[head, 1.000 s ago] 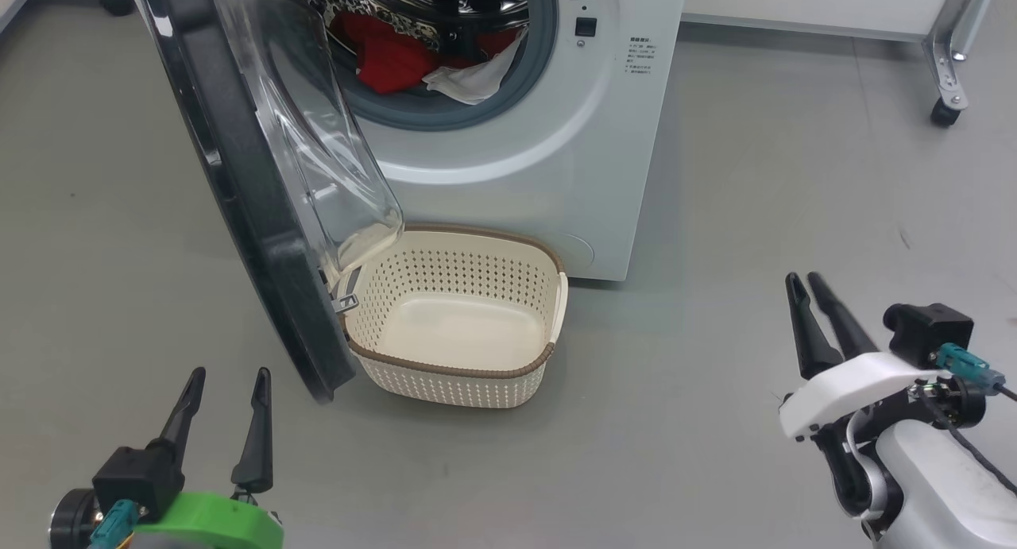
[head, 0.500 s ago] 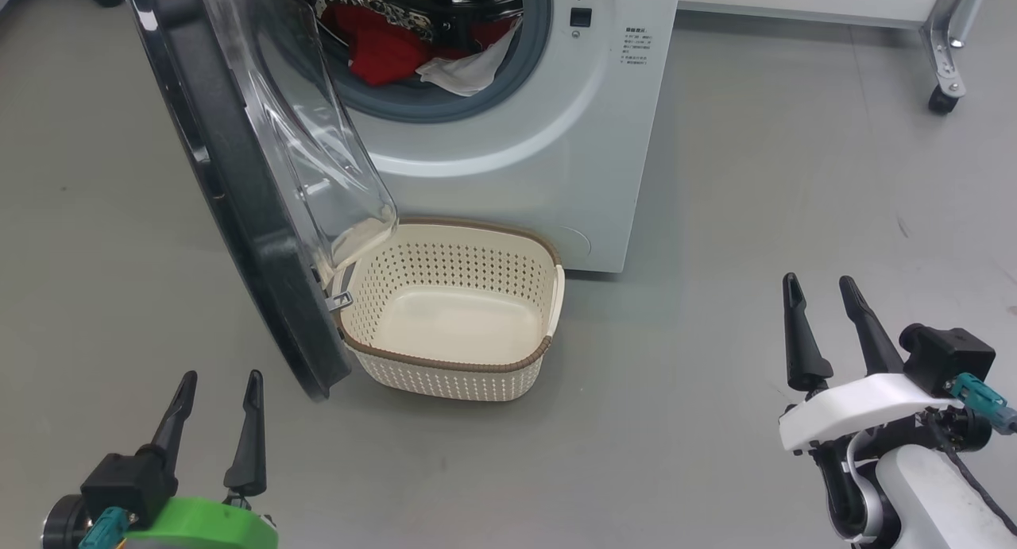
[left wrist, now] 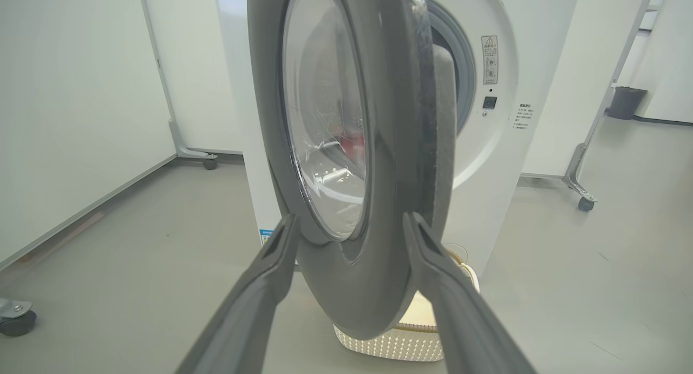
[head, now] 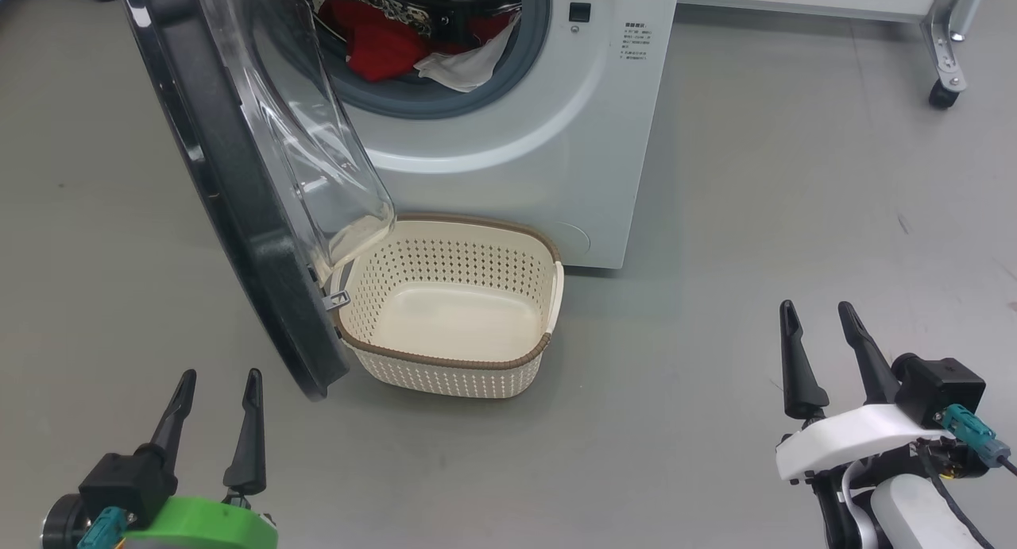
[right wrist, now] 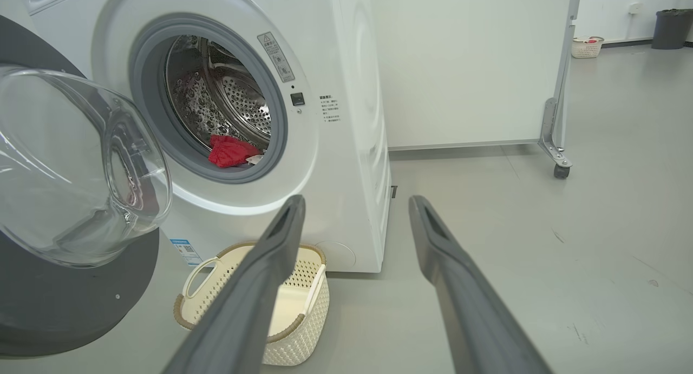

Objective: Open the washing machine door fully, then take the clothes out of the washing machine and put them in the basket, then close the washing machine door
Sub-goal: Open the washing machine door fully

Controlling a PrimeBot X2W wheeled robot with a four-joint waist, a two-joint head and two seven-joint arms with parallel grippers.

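Two grippers are seen low in the head view, each with its dark fingers spread wide and nothing held between them: the left gripper (head: 221, 376) at the lower left, the right gripper (head: 816, 307) at the lower right, both above bare grey floor (head: 715, 239). Near the left gripper, but apart from it, the washing machine door (head: 238, 239) is found swung out from the washing machine (head: 540, 152), its black rim turned edge-on and its clear glass bowl (head: 318, 152) bulging toward the drum opening. In the left wrist view the door's lower rim is framed between that gripper's fingers (left wrist: 270, 276). The basket (head: 445, 362) is set on the floor against the washer's front, below the opening, with its left end tucked under the glass bowl and its pale bottom bare. The clothes (head: 381, 44) are lying in the drum: red fabric is heaped at the lower lip, and a white piece (head: 465, 68) is draped onto the grey gasket (head: 413, 104). A wheeled frame leg (head: 945, 64) is seen well off at the upper right.
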